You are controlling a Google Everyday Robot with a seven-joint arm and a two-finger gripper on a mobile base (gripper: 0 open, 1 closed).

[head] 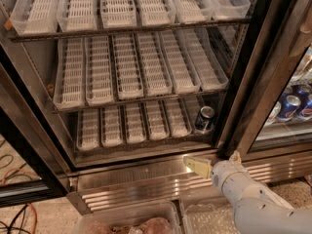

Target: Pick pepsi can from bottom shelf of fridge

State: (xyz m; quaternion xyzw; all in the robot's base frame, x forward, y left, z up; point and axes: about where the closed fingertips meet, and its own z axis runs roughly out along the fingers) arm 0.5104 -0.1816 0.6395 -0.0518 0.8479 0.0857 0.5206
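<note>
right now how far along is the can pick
Done: the fridge stands open. Under way: the gripper is at the steel sill, below the can and apart from it. Left: reach onto the bottom shelf, grip the can, lift it out.

My gripper sat at lower right of view: pale yellow, flat, wedge-shaped. Behind it my wrist was a smooth grey-white cylinder with a rounded end. My arm was the same grey-white, in chunky rounded segments.
</note>
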